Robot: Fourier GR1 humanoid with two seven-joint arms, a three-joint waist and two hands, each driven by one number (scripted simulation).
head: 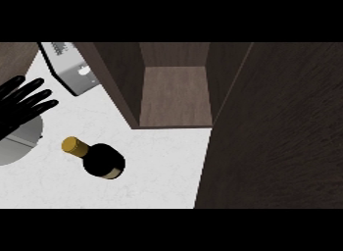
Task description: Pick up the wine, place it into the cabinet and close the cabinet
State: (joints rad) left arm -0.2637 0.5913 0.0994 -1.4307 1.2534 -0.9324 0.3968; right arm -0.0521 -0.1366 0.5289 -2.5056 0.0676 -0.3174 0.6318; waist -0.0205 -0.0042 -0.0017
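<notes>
Nearest your camera is the open cabinet door, a wide dark wood panel filling the right side of the view.

Going left to right, bottle as reference:

- Left hand: up and to the left of the bottle, well apart from it, at the left edge. You can see the fingers straight and spread apart, pointing up-right, holding nothing. A round grey object shows below it, level with the bottle, further left.
- Grey metal appliance: above the bottle, toward the upper left, partly cut off by the top edge. You can't tell what it is.
- Wine bottle: dark body, gold cap, seen from nearly overhead, cap end toward the upper left. It sits on the white counter, nothing touching it. It is still outside the cabinet.
- Cabinet: above and right of the bottle, open, wooden interior showing nothing inside. Its lower front edge is near the bottle but apart.
- Door panel: right of the bottle, swung open, a strip of counter between them.

Right hand: you won't find it in this view.
</notes>
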